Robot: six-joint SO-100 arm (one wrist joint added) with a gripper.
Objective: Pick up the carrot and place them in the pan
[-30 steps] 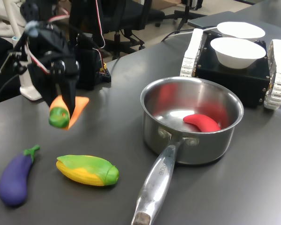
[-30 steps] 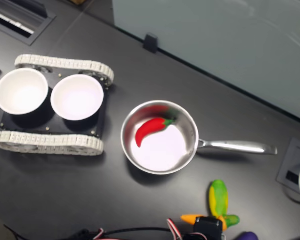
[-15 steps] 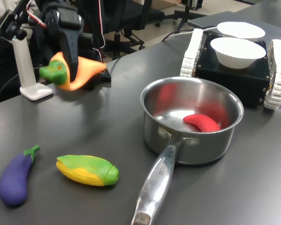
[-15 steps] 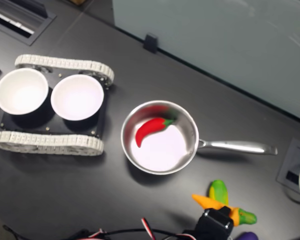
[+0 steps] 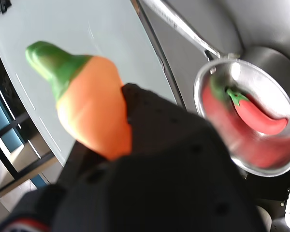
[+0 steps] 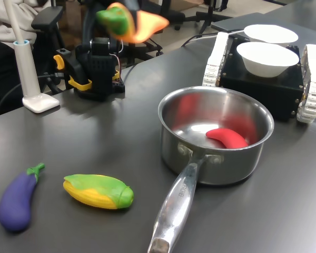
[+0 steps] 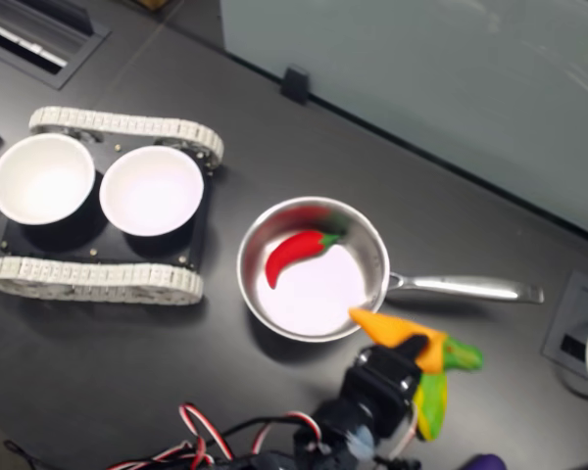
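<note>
Worktop [image 6: 95,142]: dark grey, matte, smooth, seen in both exterior views.
Panel [image 7: 421,78]: pale grey-blue sheet along the worktop's far edge in the second exterior view.
Cable hatches [image 7: 39,34]: recessed slots set into the worktop's corners.
Chairs [image 6: 142,21]: black office chairs on a light floor behind the worktop.
Light: even, soft, from above.

The black gripper [image 7: 412,345] is raised high above the table, its jaws clamped across the middle of the small orange toy carrot with a green cap [image 7: 415,339], which lies crosswise between them. In the first exterior view the gripper [image 6: 130,11] sits at the frame's top edge, above the arm's black base with yellow parts [image 6: 93,67]. In the wrist view a black finger [image 5: 150,121] presses against the carrot's orange side [image 5: 89,104].
</note>
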